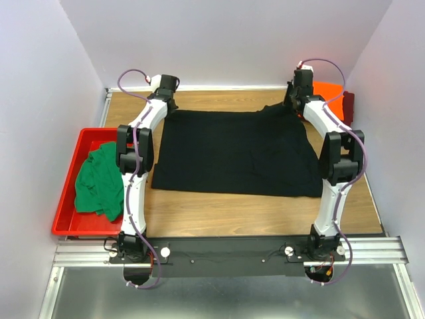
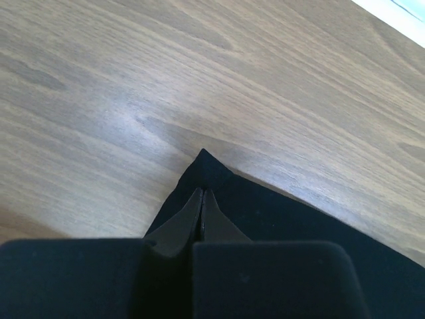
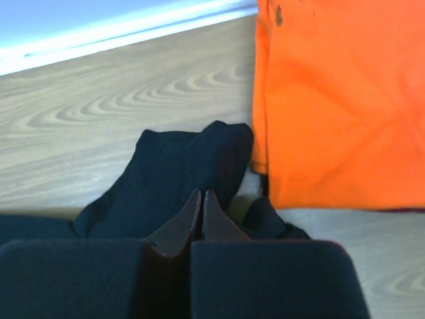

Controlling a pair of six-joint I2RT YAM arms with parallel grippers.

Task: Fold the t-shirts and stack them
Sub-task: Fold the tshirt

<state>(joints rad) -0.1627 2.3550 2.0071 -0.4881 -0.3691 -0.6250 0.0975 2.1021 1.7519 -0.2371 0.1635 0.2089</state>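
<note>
A black t-shirt (image 1: 232,153) lies spread flat across the middle of the table. My left gripper (image 1: 166,100) is at its far left corner. In the left wrist view the left gripper (image 2: 202,193) is shut on that pointed corner of black cloth (image 2: 285,216). My right gripper (image 1: 295,100) is at the far right corner, where the right gripper (image 3: 202,193) is shut on a bunched-up fold of the black t-shirt (image 3: 172,166). An orange t-shirt (image 3: 332,100) lies folded just to the right of it, on top of a dark maroon t-shirt (image 1: 348,106). The green t-shirt (image 1: 99,179) sits crumpled in the tray.
A red plastic tray (image 1: 66,193) stands at the table's left edge. White walls close in the back and both sides. Bare wood (image 1: 252,212) runs between the black shirt's near hem and the arms' mounting rail (image 1: 226,251).
</note>
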